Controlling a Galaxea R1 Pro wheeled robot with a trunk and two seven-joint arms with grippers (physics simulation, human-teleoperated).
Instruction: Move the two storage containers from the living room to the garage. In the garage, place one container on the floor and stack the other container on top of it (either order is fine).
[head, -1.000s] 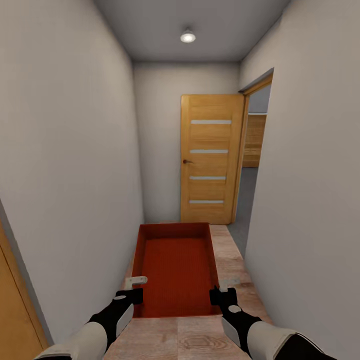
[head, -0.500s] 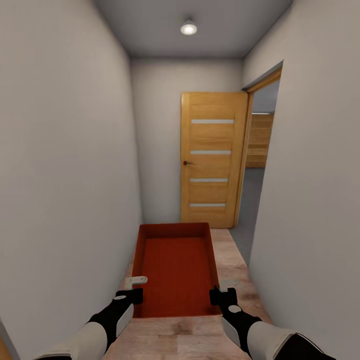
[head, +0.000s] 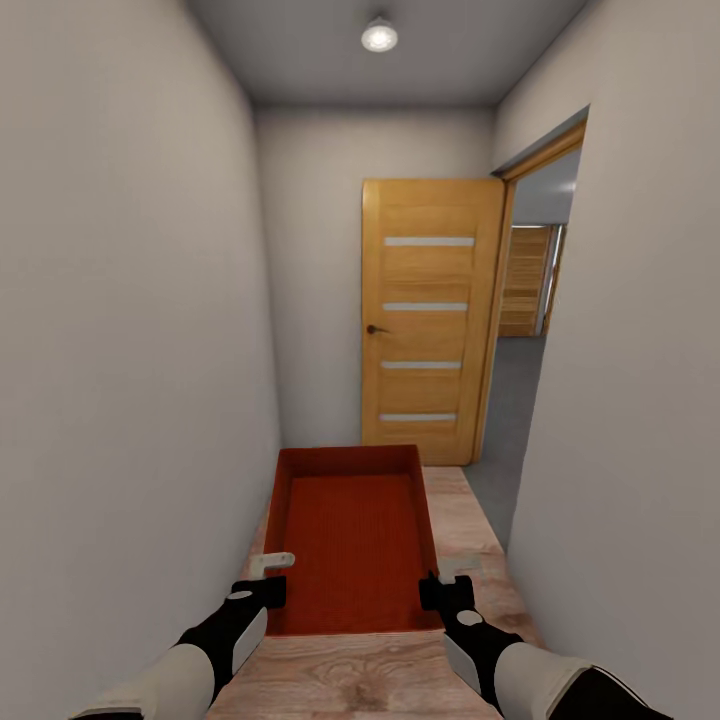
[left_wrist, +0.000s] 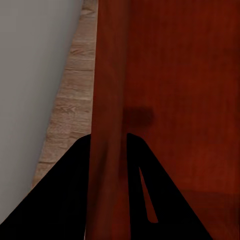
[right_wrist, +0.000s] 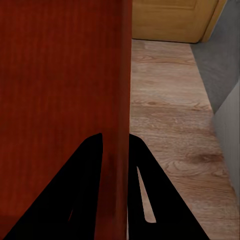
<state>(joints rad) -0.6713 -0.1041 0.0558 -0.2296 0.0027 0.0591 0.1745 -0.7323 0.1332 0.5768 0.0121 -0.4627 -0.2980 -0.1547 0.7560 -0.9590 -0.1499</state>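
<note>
While both pincers clamp the container (head: 352, 535) — door (head: 428, 315) ahead (ajar)

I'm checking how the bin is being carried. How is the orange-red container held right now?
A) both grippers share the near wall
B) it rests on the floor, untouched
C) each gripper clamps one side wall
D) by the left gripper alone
C: the left gripper pinches the storage container's left wall, the right gripper its right wall.
</note>
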